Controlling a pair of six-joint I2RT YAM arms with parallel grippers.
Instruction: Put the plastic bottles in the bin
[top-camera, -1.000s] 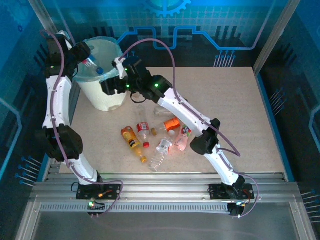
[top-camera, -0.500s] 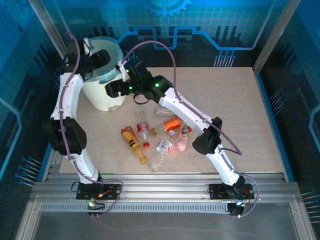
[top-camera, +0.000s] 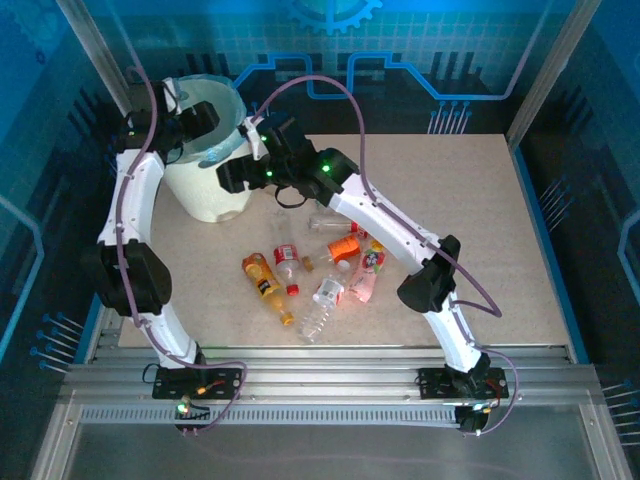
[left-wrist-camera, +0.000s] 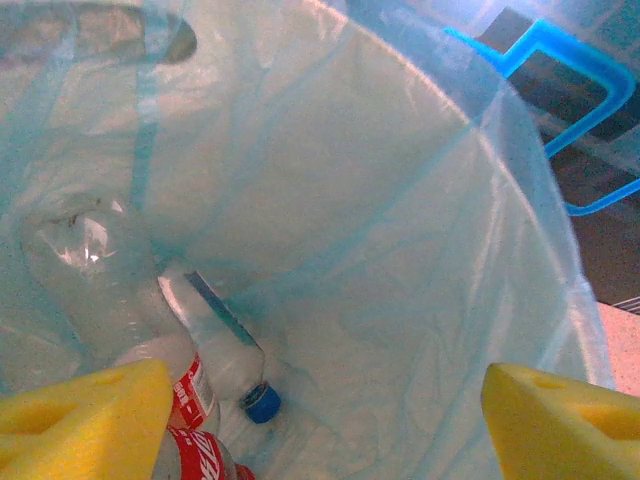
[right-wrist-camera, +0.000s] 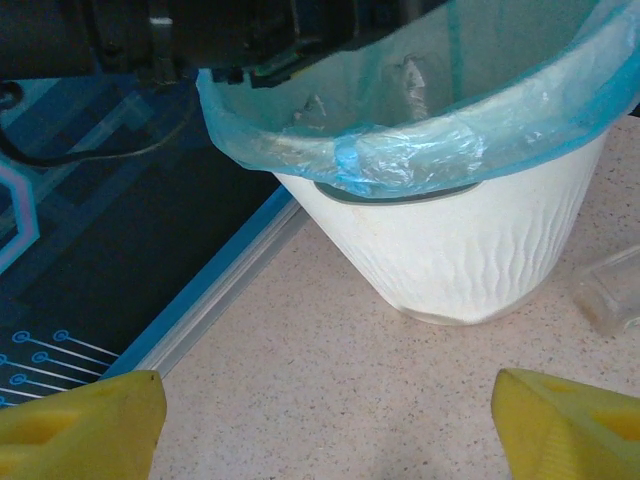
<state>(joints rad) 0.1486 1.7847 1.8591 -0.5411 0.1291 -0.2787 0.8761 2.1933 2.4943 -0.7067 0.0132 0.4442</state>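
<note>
Lit evenly from above, tinted blue on the walls; soft shadows under the arms on the worktop (top-camera: 480, 220) and at the foot of the bin (right-wrist-camera: 450, 250); washed out and pale across the bin liner in the left wrist view; out of focus on the yellow pads (left-wrist-camera: 80, 415) of the left end effector (left-wrist-camera: 320, 410) and the right end effector (right-wrist-camera: 325, 420); sharp on the speckled worktop.

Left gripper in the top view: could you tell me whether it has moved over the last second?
Yes. The left gripper has shifted rightward, from the left rim of the large round white plastic bin toward the middle of its opening.
</note>
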